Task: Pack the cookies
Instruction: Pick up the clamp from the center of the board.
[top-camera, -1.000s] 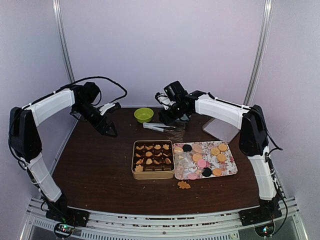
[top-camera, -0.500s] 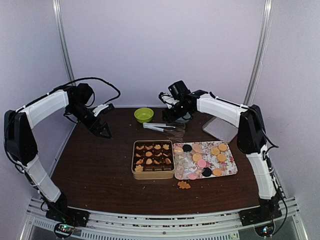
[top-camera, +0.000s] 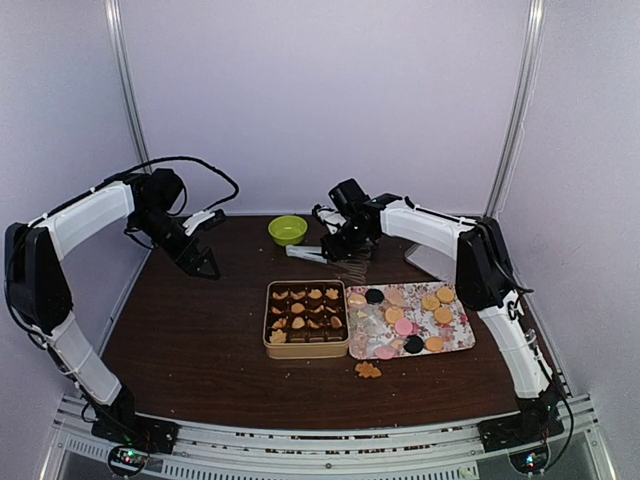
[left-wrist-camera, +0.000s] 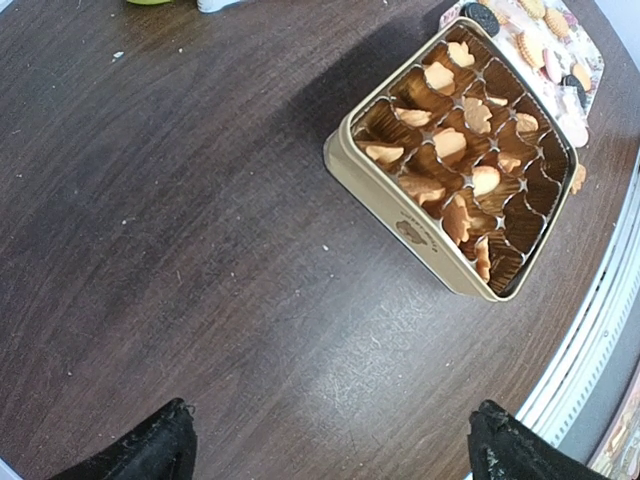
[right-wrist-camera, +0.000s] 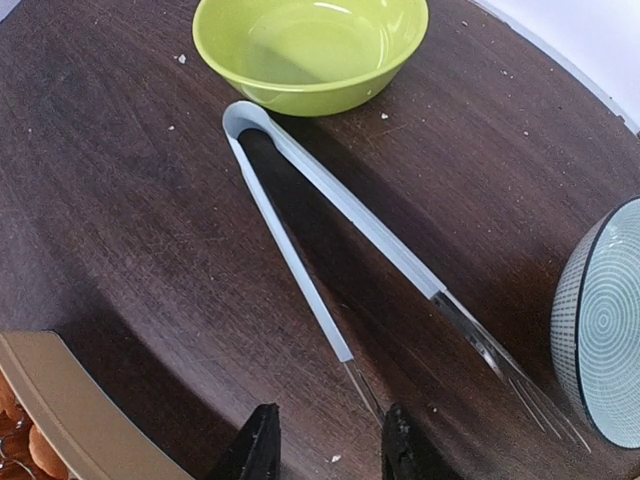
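Note:
The cookies (top-camera: 437, 302) lie on a floral tray (top-camera: 462, 336); more sit in the paper cups of the tan tin (top-camera: 306, 345), and one lies loose (top-camera: 368, 370) in front. In the left wrist view the tin (left-wrist-camera: 400, 205) is ahead to the right, with tray cookies (left-wrist-camera: 545, 45) beyond it. My left gripper (top-camera: 205, 268) (left-wrist-camera: 330, 455) hangs wide open over bare table, left of the tin. My right gripper (top-camera: 335, 250) (right-wrist-camera: 328, 440) is low over grey tongs (right-wrist-camera: 300, 190), its jaws a narrow gap apart; the tongs' near metal arm runs to the inner side of the right finger.
A green bowl (top-camera: 288, 230) (right-wrist-camera: 310, 45) stands at the back, just beyond the tongs' hinge. A blue-patterned bowl (right-wrist-camera: 605, 320) sits right of the tongs. A flat, pale grey tray or lid lies at the back right. The tin's corner (right-wrist-camera: 70, 420) is near my right gripper.
My right gripper has moved down onto the tongs, and its jaws have narrowed. My left gripper has drawn back to the left, still wide open.

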